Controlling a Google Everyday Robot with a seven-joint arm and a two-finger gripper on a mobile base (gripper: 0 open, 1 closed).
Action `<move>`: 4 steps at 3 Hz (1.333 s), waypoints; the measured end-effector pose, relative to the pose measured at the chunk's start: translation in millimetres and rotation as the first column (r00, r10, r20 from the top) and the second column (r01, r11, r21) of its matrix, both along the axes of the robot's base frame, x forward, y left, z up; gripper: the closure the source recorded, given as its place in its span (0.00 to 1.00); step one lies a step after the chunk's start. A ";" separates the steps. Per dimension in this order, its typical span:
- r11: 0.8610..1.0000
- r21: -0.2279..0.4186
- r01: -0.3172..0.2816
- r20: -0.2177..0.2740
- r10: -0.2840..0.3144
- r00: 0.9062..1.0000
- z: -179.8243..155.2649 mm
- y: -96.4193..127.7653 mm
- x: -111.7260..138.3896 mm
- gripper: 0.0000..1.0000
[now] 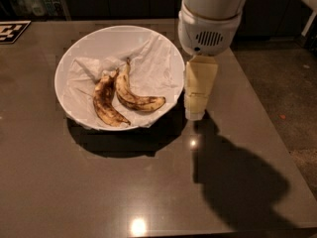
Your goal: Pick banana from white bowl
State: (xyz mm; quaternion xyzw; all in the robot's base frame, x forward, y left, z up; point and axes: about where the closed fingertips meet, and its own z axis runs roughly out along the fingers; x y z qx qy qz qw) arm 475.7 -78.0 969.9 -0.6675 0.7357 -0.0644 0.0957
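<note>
The white bowl stands on the brown table, left of centre, lined with crumpled white paper. In it lies the banana, long, curved, yellow with brown streaks, its stem toward the back. A shorter, darker, brown-blotched banana lies just left of it, touching near the stems. My gripper, cream-coloured below a white wrist housing, hangs pointing down just outside the bowl's right rim, to the right of the banana and holding nothing.
A black-and-white marker tag lies at the table's back left corner. The table's right edge runs diagonally, with floor beyond it. My arm's shadow falls on the table at front right.
</note>
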 end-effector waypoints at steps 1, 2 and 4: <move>1.000 0.011 -0.004 0.022 0.003 1.000 3.0 2.4 2.3 0.00; 0.998 0.059 0.000 0.004 0.000 1.000 0.6 25.1 10.3 0.00; 0.996 0.084 -0.021 -0.082 0.028 0.996 -14.7 77.0 29.6 0.00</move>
